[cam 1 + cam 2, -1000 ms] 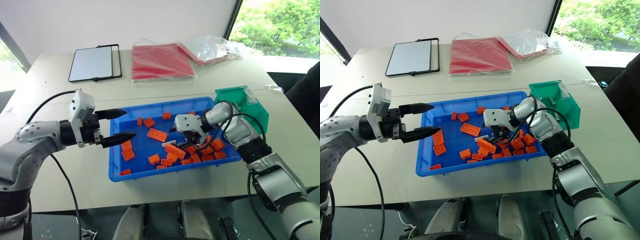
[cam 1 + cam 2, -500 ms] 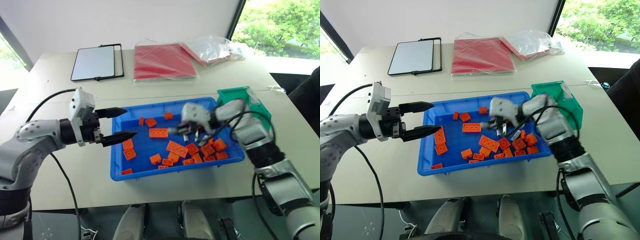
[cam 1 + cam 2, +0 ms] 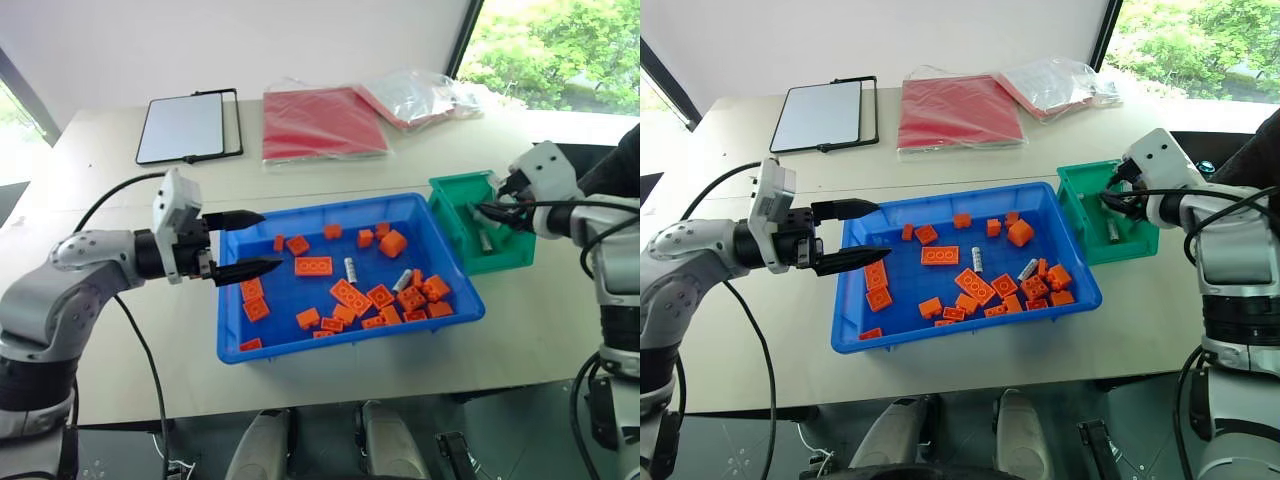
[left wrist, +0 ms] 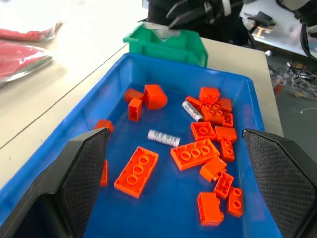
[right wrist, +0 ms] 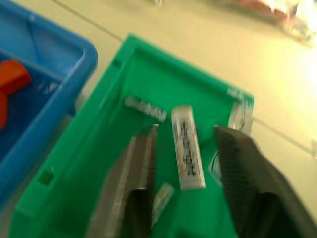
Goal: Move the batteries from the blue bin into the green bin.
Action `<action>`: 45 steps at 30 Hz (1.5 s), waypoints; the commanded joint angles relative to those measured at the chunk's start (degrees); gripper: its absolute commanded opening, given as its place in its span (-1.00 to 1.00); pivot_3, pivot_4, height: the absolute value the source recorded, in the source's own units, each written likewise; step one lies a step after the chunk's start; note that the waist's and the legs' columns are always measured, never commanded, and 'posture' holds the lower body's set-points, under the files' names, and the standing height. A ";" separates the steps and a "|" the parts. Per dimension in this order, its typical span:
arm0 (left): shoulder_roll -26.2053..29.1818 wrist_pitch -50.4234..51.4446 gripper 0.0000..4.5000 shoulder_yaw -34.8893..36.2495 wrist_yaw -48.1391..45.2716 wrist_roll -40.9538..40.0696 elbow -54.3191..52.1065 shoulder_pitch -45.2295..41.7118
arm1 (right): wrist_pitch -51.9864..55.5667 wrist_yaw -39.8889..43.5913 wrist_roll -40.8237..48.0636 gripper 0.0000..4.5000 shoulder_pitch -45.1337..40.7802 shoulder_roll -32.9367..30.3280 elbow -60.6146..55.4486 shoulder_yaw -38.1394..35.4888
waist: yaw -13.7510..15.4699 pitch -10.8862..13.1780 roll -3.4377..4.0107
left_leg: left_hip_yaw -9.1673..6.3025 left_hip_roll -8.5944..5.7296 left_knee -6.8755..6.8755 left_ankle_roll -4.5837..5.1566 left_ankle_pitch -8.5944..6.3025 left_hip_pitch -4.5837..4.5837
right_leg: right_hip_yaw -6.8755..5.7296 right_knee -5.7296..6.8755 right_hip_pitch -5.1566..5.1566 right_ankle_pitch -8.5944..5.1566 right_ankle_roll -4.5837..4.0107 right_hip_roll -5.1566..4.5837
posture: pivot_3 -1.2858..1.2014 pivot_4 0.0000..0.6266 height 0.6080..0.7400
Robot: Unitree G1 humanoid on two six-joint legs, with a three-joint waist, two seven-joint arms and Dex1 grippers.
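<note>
The right gripper [image 5: 185, 163] is above the green bin [image 3: 1076, 205], and its two fingers stand apart. Between them, in the right wrist view, a battery [image 5: 187, 147] is seen over the inside of the bin; I cannot tell if the fingers touch it or if it is already free. Other batteries lie in the green bin, one near the far wall [image 5: 145, 108] and one close to the fingertip [image 5: 162, 197].

The left gripper [image 3: 262, 243] is at the left end of the blue bin [image 3: 233, 345], pointing across it toward the right, just over the rim. Its jaws are wide and hold nothing.

In the blue bin two batteries are among the orange bricks [image 3: 351, 297]: one [image 3: 350, 270] lies about in the middle of the tray, the other [image 3: 402, 280] is nearer to the right end, touching a pile of bricks.

The green bin stands just beside the right end of the blue bin on the table [image 3: 120, 340]. Farther back on the table there are a tablet-like board [image 3: 183, 126], a red folder [image 3: 322, 122] and a clear plastic bag [image 3: 425, 95].
</note>
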 commanded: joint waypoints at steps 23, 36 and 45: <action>1.22 -1.25 1.00 0.51 -2.36 1.76 0.28 -1.10 | 41.73 -20.14 17.99 0.58 1.31 32.80 -25.89 9.94 | 0.20 0.00 -0.04 | -0.14 -0.13 0.01 0.03 -0.02 -0.04 | 0.05 0.03 -0.05 0.01 0.01 -0.02 | 0.03 -0.52 0.87; 0.89 -0.80 1.00 1.39 -0.72 0.96 -0.57 -0.58 | 27.57 -19.43 17.04 -0.42 2.06 26.38 -17.94 19.31 | 0.12 -0.01 -0.07 | -0.11 -0.13 0.00 0.03 -0.02 -0.01 | 0.05 0.04 -0.03 0.01 0.03 -0.01 | 0.03 -0.52 0.87; -0.27 -2.19 1.00 -0.01 -0.86 1.95 1.02 -1.55 | 35.60 -18.51 22.56 -0.97 -5.28 19.64 -26.47 2.18 | 0.36 0.02 -0.04 | -0.11 -0.13 0.02 0.04 -0.02 -0.02 | 0.05 0.03 -0.04 0.01 0.04 -0.01 | 0.03 -0.52 0.87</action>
